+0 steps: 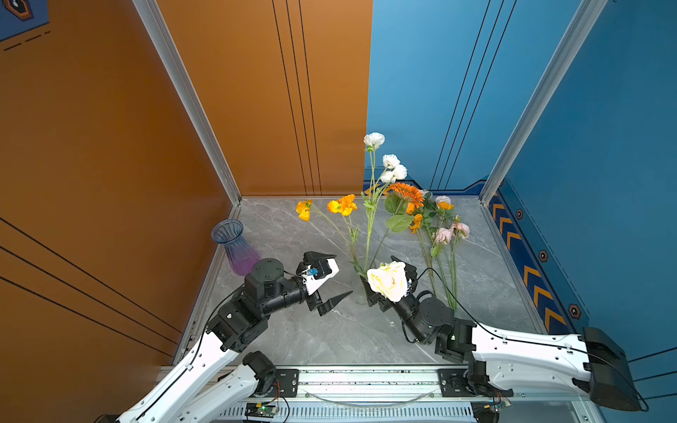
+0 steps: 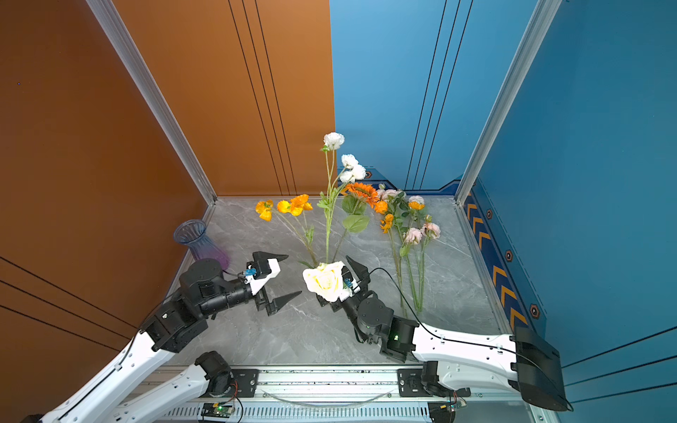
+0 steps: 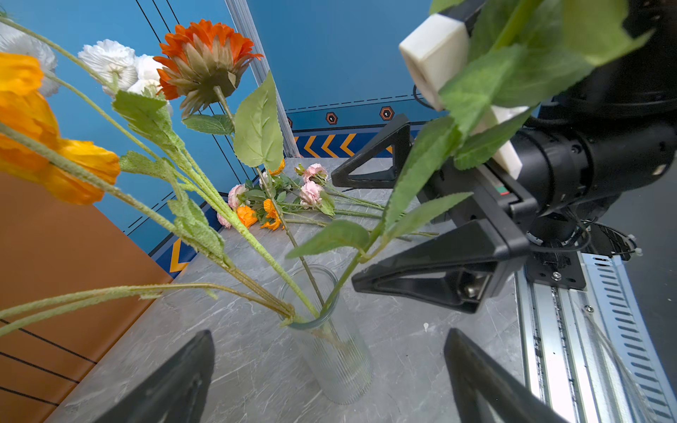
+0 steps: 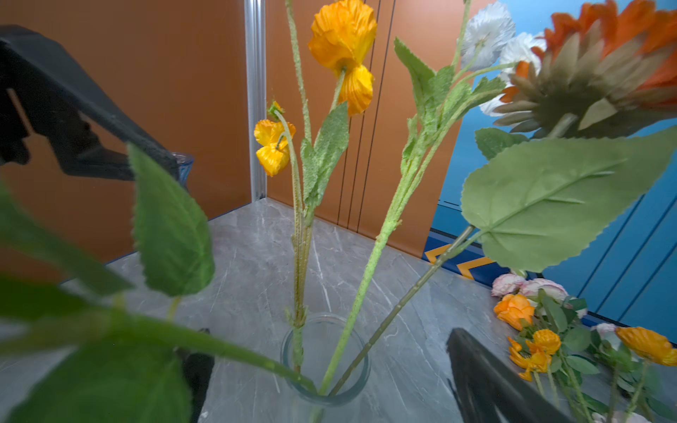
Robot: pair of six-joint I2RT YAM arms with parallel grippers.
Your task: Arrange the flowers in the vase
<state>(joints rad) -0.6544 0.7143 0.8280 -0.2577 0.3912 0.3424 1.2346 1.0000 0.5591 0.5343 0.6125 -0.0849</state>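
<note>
A clear ribbed glass vase stands mid-table, and the flowers in it are orange poppies, white blooms, an orange daisy-like bloom and a cream rose. My right gripper is open beside the vase mouth, with the rose's leafy stem slanting loose between its fingers into the vase. My left gripper is open and empty just left of the vase.
More flowers with pink and orange blooms lie flat on the grey table at the right. A blue-purple glass vase stands by the back-left wall. Orange and blue walls enclose the table.
</note>
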